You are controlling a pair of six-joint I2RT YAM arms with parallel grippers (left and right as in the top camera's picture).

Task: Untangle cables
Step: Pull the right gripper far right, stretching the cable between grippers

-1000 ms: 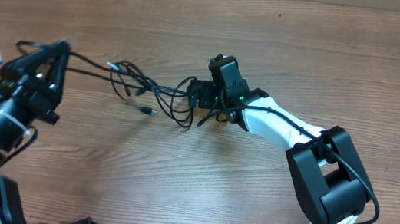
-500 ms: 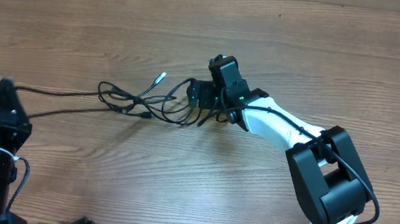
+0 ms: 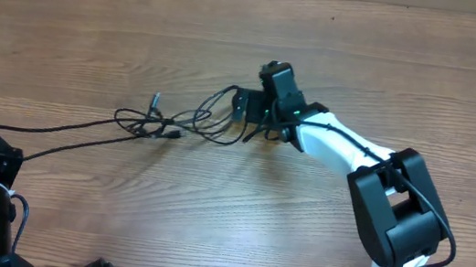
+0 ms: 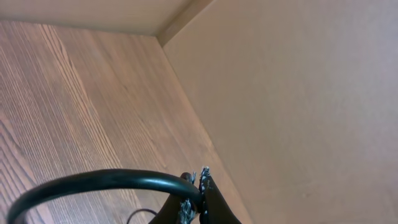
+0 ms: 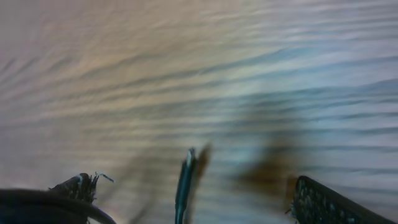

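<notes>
Nearest, left of the knot in the cables [image 3: 161, 126], the left fingers [image 4: 210, 202] are clenched, apparently pinching two strands that run fairly straight to the knot, likely to pull it loose. The cables are thin, black, limp cords lying mid-surface. Just right of the knot and beyond it, the right fingers [image 5: 323, 200] are spread wide, with one strand passing between them ungripped. The surface [image 3: 207, 231] is matte, grained wood.

We take this for a robotics lab: a wood-grain table [image 3: 207, 231], a plain tan board wall [image 4: 298, 93] rising beyond the left claw [image 4: 195, 180], a white-and-black arm [image 3: 337, 151] mounted behind the right claw [image 3: 241, 106]
</notes>
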